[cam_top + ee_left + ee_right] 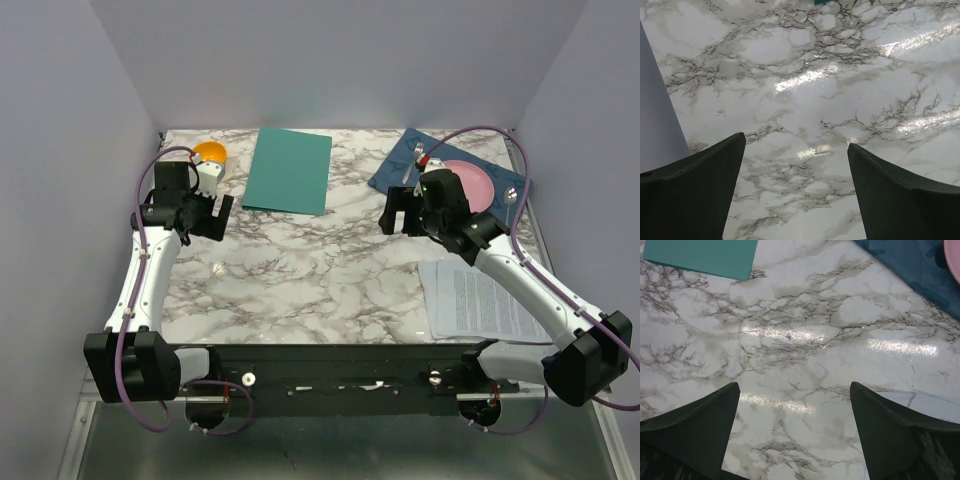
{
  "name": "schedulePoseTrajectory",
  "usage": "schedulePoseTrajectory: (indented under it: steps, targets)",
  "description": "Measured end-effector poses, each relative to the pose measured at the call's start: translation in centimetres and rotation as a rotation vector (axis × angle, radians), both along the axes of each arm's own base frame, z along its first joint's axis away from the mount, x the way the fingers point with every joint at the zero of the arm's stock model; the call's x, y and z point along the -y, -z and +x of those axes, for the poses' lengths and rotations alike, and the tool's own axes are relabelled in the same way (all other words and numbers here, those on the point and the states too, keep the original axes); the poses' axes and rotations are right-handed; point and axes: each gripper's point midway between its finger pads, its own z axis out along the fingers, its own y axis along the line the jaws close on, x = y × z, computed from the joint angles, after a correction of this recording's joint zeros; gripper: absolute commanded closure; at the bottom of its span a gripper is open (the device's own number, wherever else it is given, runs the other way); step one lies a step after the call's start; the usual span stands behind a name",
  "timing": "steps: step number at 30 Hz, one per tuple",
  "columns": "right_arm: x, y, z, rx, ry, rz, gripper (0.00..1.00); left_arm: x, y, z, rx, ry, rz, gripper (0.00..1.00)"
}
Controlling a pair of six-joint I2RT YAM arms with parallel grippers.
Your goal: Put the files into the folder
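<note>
A: What is the biggest thing here?
B: The white marble-patterned table top (320,270) with grey veins. On it, at 1 o'clock seen from above, lies a dark blue patterned placemat (395,172).

A: And the task's things?
B: The thin flat teal-green rectangular folder (289,170) lies closed at 11 o'clock, near the far edge. Its corner shows at 11 o'clock in the right wrist view (705,255). The white printed paper files (470,300) lie flat at 4 o'clock, well apart from the folder, partly under the right arm.

A: Smaller items?
B: A round pink plate (472,180) sits on the placemat, and a small orange bowl (210,152) stands at 10 o'clock, just beside the folder.

A: The tools?
B: The left gripper (212,215) hovers at 9 o'clock with its jaws spread wide, and only bare marble shows between them (796,145). The right gripper (397,213), near 2 o'clock, is likewise wide apart and holds nothing (795,387)
</note>
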Motion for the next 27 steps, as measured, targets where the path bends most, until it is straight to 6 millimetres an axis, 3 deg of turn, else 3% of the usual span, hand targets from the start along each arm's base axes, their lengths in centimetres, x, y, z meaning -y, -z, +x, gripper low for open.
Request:
schedulePoseTrajectory:
  steps: [7, 10, 14, 19, 27]
  targets:
    - [0.0, 0.0, 0.0, 0.0, -0.001, 0.0, 0.0, 0.9, 0.0, 0.3, 0.013, 0.079, 0.05, 0.01]
    - [0.0, 0.0, 0.0, 0.0, 0.0, 0.0, 0.0, 3.4, 1.1, 0.7, 0.04, 0.196, 0.155, 0.01]
    - [0.0, 0.0, 0.0, 0.001, 0.0, 0.0, 0.0, 6.6, 4.5, 0.8, 0.039, 0.363, 0.353, 0.01]
    - [0.0, -0.3, -0.1, 0.008, 0.001, 0.005, 0.0, 5.6, 8.3, 4.1, 0.014, 0.396, 0.592, 0.01]
    - [0.1, -2.5, -0.3, 0.058, 0.004, 0.04, 0.02, 5.3, 10.1, 10.3, 0.085, 0.4, 0.79, 0.01]
